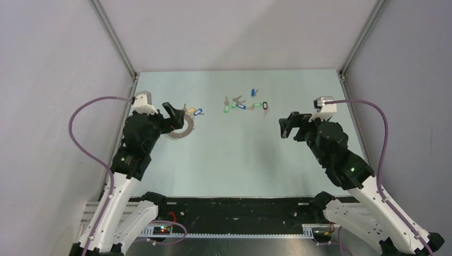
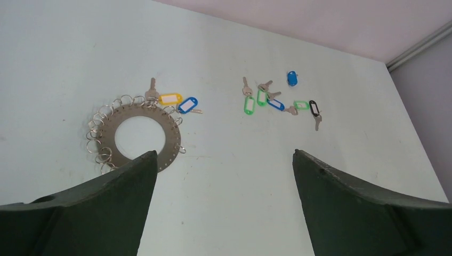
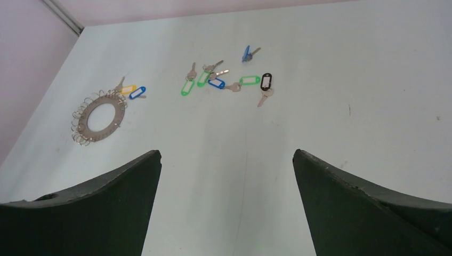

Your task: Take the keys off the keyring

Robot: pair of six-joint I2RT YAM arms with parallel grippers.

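Observation:
The keyring (image 1: pixel 184 129) is a flat silver hoop fringed with small rings, lying at the left of the table. It also shows in the left wrist view (image 2: pixel 171 144) and in the right wrist view (image 3: pixel 118 118). A key with a yellow tag (image 2: pixel 170 99) and one with a blue tag (image 2: pixel 187 104) lie at its far edge. Several loose keys (image 1: pixel 245 105) with green, blue and black tags lie in the middle at the back. My left gripper (image 1: pixel 173 114) is open above the hoop's near side (image 2: pixel 225 152). My right gripper (image 1: pixel 285 128) is open and empty over bare table (image 3: pixel 226 152).
Grey walls with metal corner posts (image 1: pixel 114 40) enclose the pale table on three sides. The loose keys also show in the left wrist view (image 2: pixel 277 101) and in the right wrist view (image 3: pixel 224 80).

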